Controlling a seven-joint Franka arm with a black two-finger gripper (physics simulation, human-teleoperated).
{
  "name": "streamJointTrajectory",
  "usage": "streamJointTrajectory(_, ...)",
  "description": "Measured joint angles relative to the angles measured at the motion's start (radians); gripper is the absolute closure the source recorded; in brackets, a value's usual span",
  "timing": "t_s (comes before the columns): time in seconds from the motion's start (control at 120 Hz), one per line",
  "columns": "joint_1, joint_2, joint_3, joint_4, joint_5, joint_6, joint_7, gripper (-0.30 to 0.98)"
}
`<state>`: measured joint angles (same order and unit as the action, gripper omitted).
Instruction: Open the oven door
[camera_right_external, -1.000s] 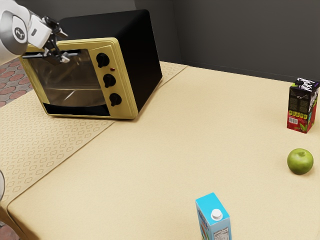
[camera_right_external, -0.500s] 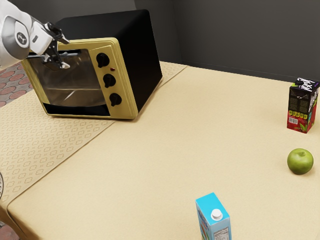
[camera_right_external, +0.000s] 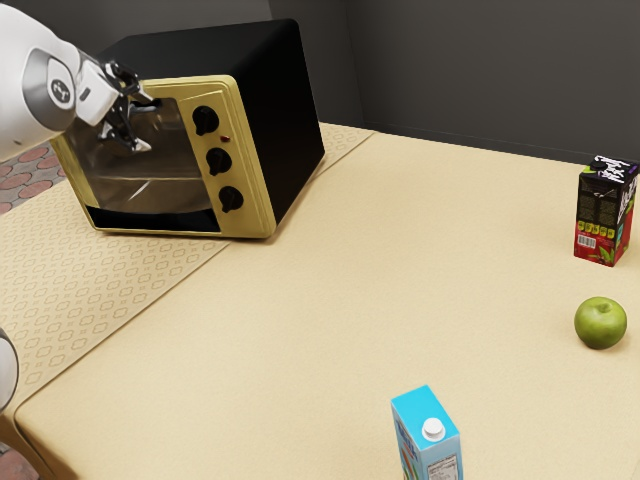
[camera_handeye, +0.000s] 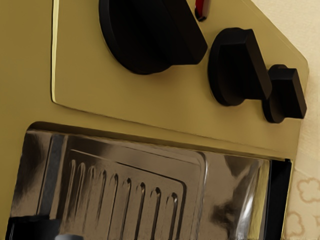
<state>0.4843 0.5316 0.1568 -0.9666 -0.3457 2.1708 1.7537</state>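
Fingers (camera_right_external: 150, 125) were found open, tips apart; in the exterior view, most of the oven door (camera_right_external: 155, 175) lay toward their six o'clock.

Facing the oven's gold front (camera_handeye: 150, 105), you have three black knobs (camera_handeye: 237, 67) at three o'clock from the window (camera_handeye: 230, 185), ribbing (camera_handeye: 128, 192) showing in it.
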Motion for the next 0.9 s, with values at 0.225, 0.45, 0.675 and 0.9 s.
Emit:
streamJointTrajectory(0.225,0.011,0.006,-0.001,-0.005,0.001,0.002,0.010,0.00)
streamJointTrajectory(0.45,0.011,0.018,-0.006,-0.002,-0.002,-0.001,0.016,-0.01)
streamJointTrajectory(0.675,-0.015,-0.131,-0.018,-0.205,0.013,-0.050,0.004,-0.04)
streamJointTrajectory(0.9,0.003,-0.635,-0.037,-0.857,0.034,0.012,0.034,0.02)
